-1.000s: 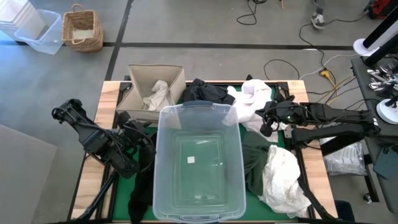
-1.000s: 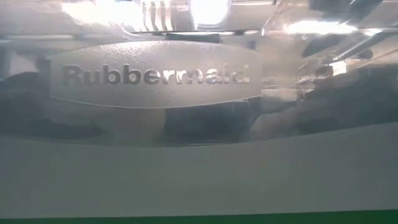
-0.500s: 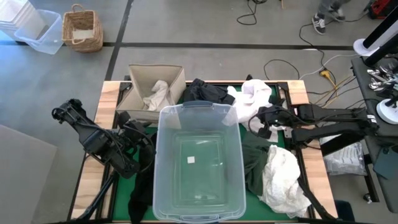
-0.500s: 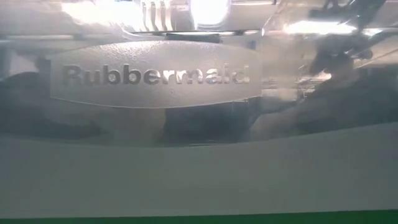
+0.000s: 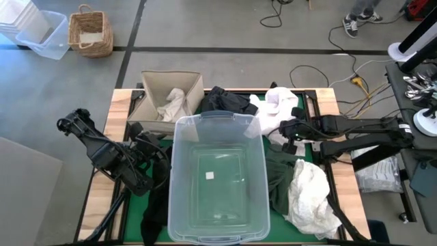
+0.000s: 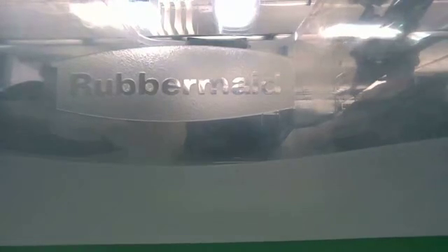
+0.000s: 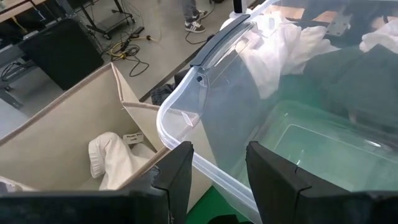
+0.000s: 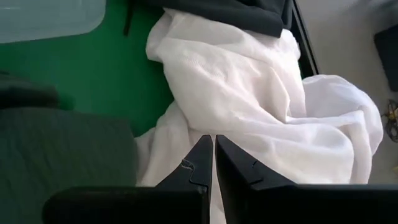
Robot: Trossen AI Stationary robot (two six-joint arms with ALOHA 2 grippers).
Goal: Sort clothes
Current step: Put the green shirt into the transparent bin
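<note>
Left gripper (image 5: 151,158) is idling at the table's left side, just left of the clear tub (image 5: 216,179), fingers (image 7: 177,171) spread apart, gripping nothing. Beige fabric box (image 5: 169,96) at far left is holding a cream garment (image 5: 172,104). A black garment (image 5: 224,101) is lying beyond the tub. Right gripper (image 5: 287,138) is hovering over the white garment (image 5: 276,113) right of the tub, fingertips (image 8: 205,155) pinched nearly together, nothing between them. A dark green garment (image 5: 280,176) and another white one (image 5: 308,195) are lying near right.

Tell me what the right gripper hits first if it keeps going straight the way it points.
Most likely the white garment: the right gripper, fingers shut, points straight at its folds, with nothing between. Depth is hard to judge.
</note>
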